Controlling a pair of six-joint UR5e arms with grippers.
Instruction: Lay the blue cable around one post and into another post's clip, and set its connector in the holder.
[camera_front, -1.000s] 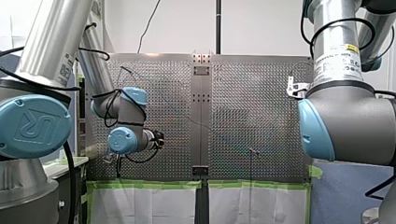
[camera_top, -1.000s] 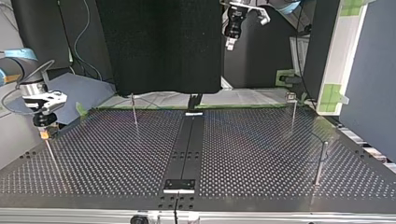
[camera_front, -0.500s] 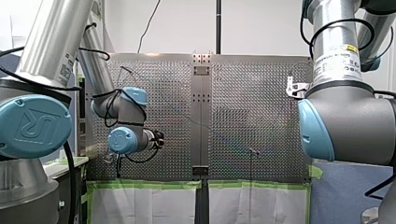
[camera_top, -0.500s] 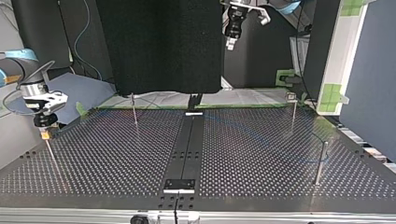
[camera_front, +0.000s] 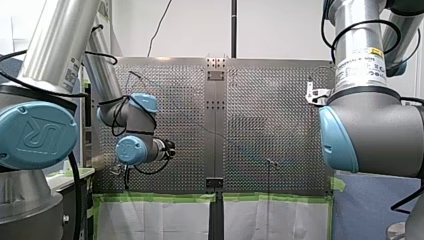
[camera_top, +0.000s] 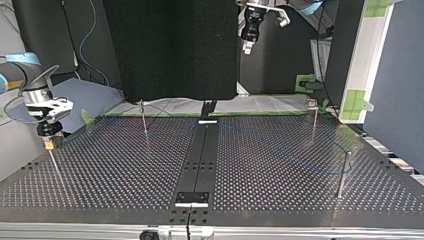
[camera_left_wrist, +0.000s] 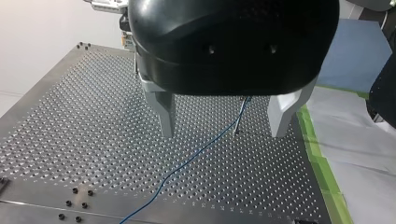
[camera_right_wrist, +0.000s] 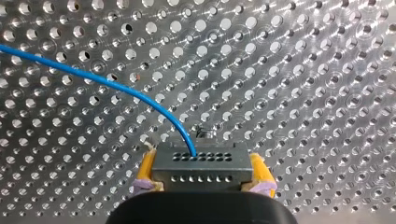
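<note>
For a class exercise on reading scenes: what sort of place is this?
Probably a robotics lab bench: my left arm and my right arm flank a perforated table with upright posts and a blue cable.

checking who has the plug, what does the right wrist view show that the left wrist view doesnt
Only the right wrist view: the grey connector clamped between the yellow pads of my right gripper, with the blue cable leaving it. Only the left wrist view: my left gripper open and empty above the perforated table, a thin post ahead of it with the cable running to it, and green tape along the table's edge. Both: the blue cable and the perforated table.
</note>
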